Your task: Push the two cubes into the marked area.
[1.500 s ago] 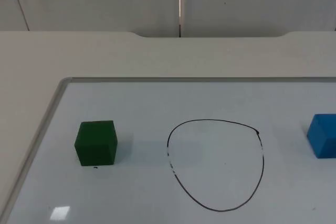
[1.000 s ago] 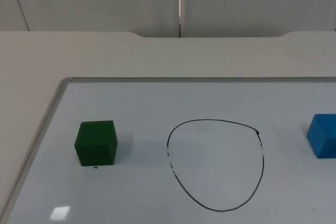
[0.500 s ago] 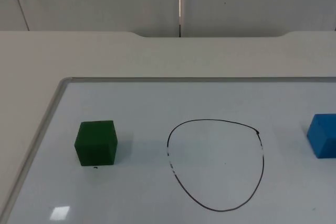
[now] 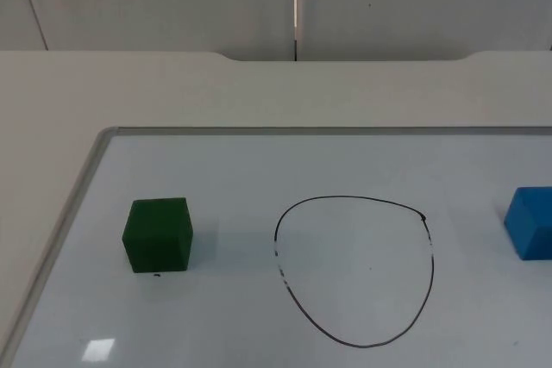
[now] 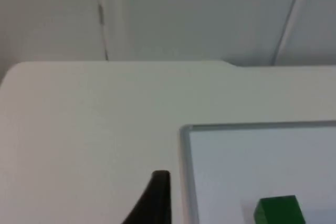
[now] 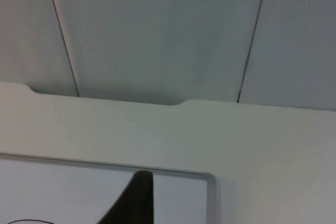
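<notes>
A: So, nearest us, the drawn ring (image 4: 355, 271) on the whiteboard (image 4: 233, 170) has nothing in it?

B: Right. Green cube (image 4: 158, 234) sits well left of it, blue cube (image 4: 530, 222) well right.

A: Risks?

B: An off-centre shove could spin a cube past the ring, or push the blue one off the board.

A: And the claws?

B: Left claw (image 5: 155, 198) waits beyond the board's frame; right claw (image 6: 133, 199) hangs by its far corner. Whether either is apart or together, I cannot tell.

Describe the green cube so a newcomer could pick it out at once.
On the whiteboard lying on the table, find the hand-drawn black outline. The green cube stands apart from it, toward the board's left edge. The only other block, the blue cube, sits on the opposite side.
</notes>
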`<action>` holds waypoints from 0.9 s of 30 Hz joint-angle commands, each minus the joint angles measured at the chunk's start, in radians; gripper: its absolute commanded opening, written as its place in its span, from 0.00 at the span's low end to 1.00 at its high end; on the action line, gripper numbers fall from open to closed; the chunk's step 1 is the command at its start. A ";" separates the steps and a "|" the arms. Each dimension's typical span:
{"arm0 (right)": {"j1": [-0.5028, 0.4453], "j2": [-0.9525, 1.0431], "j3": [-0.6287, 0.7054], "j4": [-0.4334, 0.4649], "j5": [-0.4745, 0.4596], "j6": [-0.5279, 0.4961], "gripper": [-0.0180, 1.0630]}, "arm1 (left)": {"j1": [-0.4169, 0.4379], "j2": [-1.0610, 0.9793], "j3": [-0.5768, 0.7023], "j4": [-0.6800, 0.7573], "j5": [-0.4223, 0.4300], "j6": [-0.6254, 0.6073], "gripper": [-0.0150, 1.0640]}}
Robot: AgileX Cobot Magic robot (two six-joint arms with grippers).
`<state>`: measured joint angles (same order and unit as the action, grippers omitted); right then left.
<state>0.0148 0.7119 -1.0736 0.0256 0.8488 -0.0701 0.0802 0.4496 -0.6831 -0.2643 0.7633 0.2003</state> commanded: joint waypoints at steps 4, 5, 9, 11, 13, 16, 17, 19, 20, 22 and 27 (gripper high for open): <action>-0.005 0.055 -0.005 0.002 -0.038 -0.007 0.95 | 0.003 0.135 -0.041 -0.065 -0.015 0.105 0.76; -0.005 0.070 -0.005 0.002 -0.038 -0.007 0.95 | 0.003 0.162 -0.050 -0.065 -0.005 0.114 0.77; -0.005 0.086 -0.005 0.002 -0.038 -0.007 0.95 | 0.003 0.272 -0.064 -0.069 0.009 0.136 0.77; -0.005 0.086 -0.005 0.002 -0.040 -0.007 0.95 | 0.003 0.341 -0.073 -0.069 0.016 0.136 0.77; -0.005 0.086 -0.005 0.002 -0.044 -0.007 0.95 | 0.003 0.379 -0.073 -0.069 0.014 0.136 0.77; -0.005 0.086 -0.005 0.002 -0.049 -0.007 0.95 | 0.003 0.481 -0.073 -0.069 0.014 0.132 0.75; -0.005 0.086 -0.005 0.002 -0.050 -0.007 0.95 | 0.003 0.514 -0.073 -0.069 0.014 0.132 0.73; -0.005 0.086 -0.005 0.002 -0.054 -0.007 0.95 | 0.003 0.542 -0.073 -0.069 0.014 0.127 0.70; -0.005 0.086 -0.005 0.002 -0.056 -0.007 0.95 | 0.003 0.573 -0.073 -0.062 0.012 0.121 0.66; -0.005 0.086 -0.005 0.002 -0.056 -0.007 0.95 | 0.003 0.628 -0.073 -0.047 0.001 0.102 0.52; -0.005 0.086 -0.005 0.002 -0.054 -0.007 0.95 | 0.003 0.735 -0.073 -0.039 -0.031 0.096 0.16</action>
<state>0.0148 0.8008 -1.0736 0.0256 0.8130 -0.0699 0.0802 1.1752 -0.7496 -0.3094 0.7487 0.3070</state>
